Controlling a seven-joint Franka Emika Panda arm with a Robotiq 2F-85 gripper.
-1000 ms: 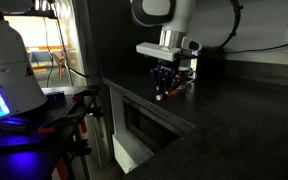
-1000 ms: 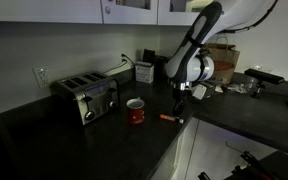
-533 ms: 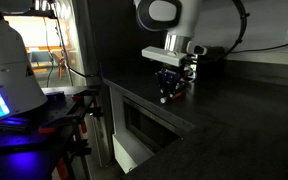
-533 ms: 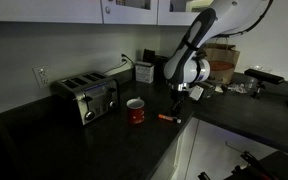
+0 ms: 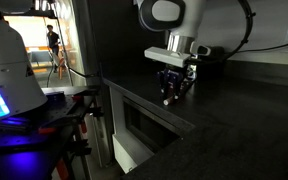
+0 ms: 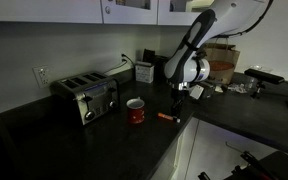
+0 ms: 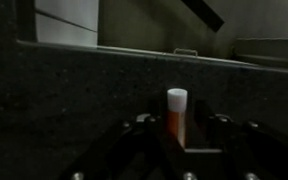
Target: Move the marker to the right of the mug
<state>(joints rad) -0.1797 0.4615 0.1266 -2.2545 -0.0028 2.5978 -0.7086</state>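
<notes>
change: the gripper (image 6: 181, 102) has moved slightly down toward the counter (image 6: 104, 145) while the marker (image 6: 167, 116) stays flat.
meaning: i judge the marker released and the placement nearly done.
jaws: spread, clear of the marker (image 7: 177, 115) in the wrist view.
marker position: on the counter beside the mug (image 6: 135, 110), just below the fingertips.
</notes>
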